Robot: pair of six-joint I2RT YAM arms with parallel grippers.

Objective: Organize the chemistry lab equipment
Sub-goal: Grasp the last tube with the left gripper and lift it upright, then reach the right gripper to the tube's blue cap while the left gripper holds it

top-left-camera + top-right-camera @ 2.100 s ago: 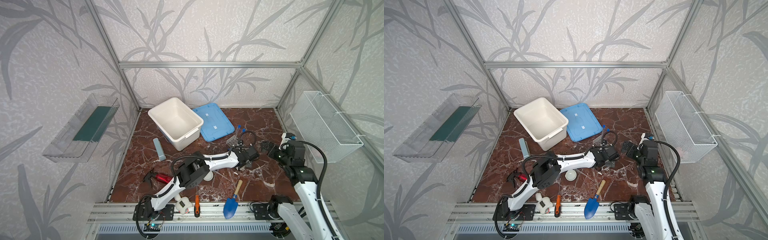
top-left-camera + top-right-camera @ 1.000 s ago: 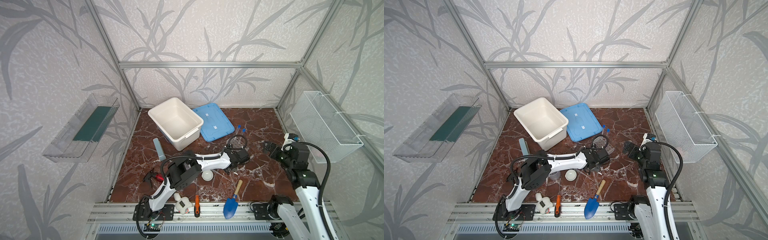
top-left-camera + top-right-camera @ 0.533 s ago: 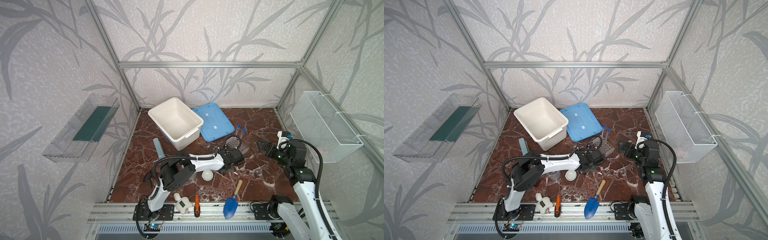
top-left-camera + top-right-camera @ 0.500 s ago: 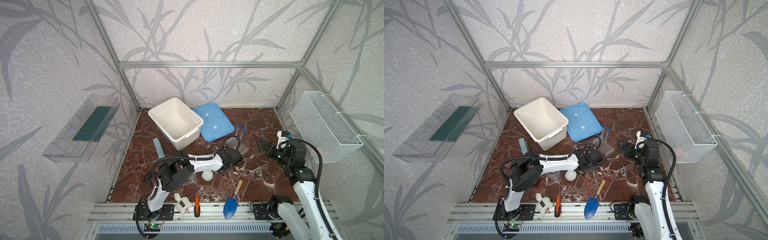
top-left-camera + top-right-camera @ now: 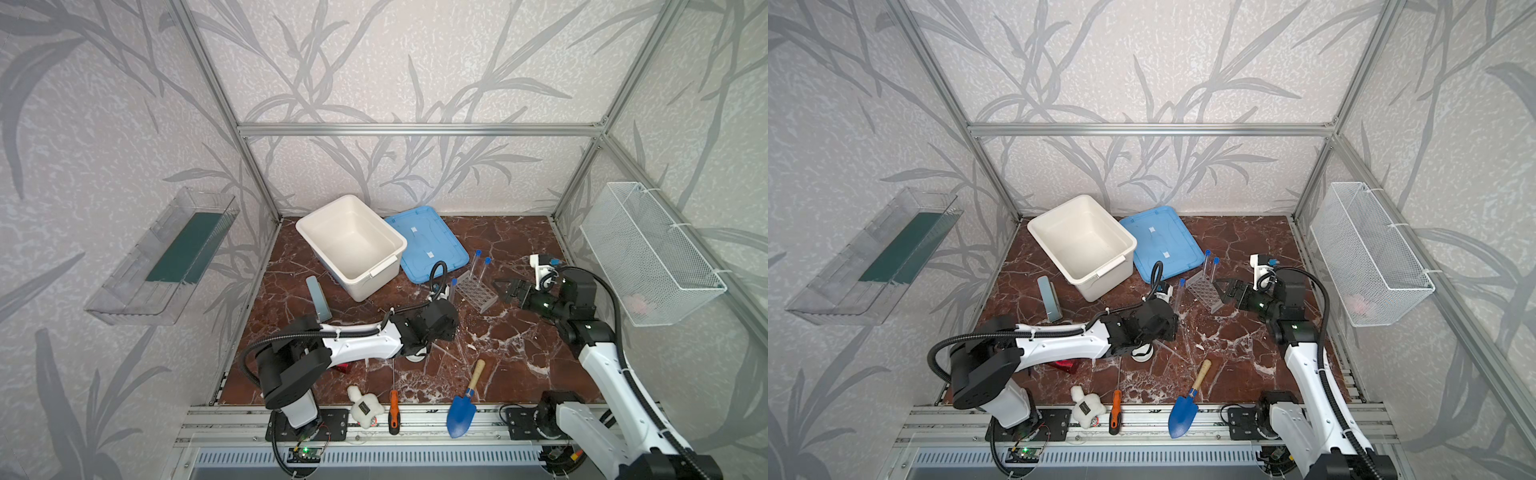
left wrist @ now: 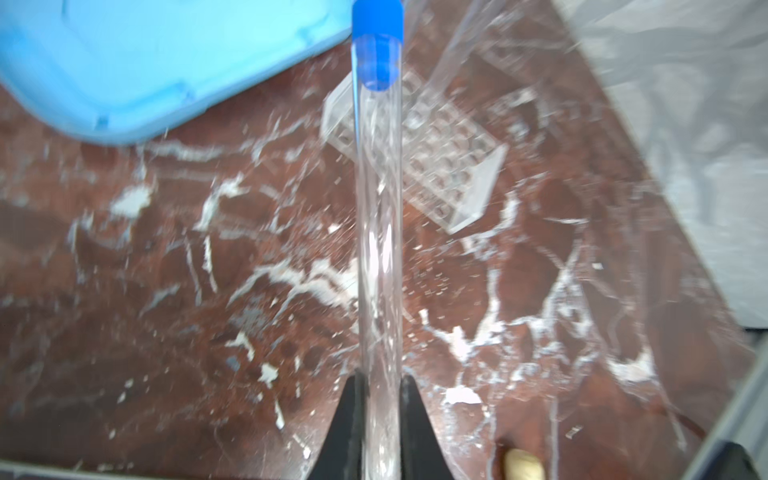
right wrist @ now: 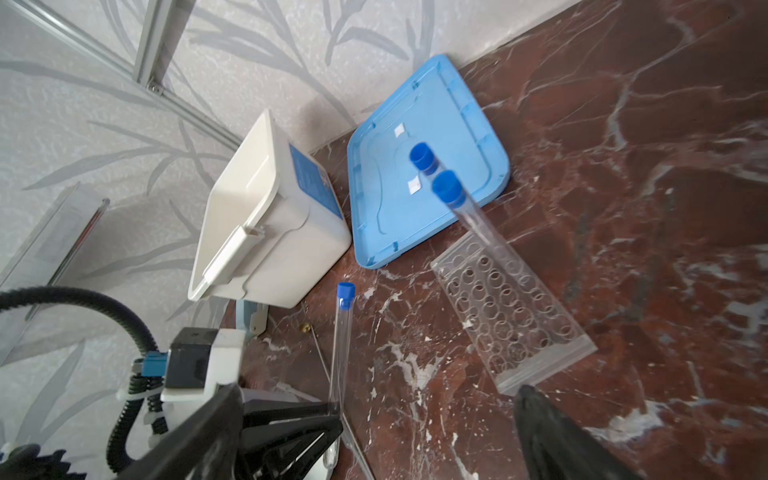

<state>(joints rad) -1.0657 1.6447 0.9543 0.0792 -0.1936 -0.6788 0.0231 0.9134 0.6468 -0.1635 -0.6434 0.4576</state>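
Pinching a test tube (image 6: 379, 232) upright, left pincer (image 6: 380, 382) sits beside the rack (image 6: 440, 166); right pincer (image 7: 378, 392) spread

Dish (image 5: 1141, 355), perhaps, half under left arm (image 5: 1059, 345)

Pale wallpaper (image 5: 415, 62) with grey leaf sprays is covering every wall, and an aluminium frame (image 5: 415, 129) is running along the edges. The dark red marble floor (image 5: 511, 232), veined in white, is catching soft, even light. A clear shelf (image 5: 137, 299) with a dark green base is hanging on the left-hand wall. A white wire basket (image 5: 640, 249) is hanging opposite, possibly holding something pale pink.
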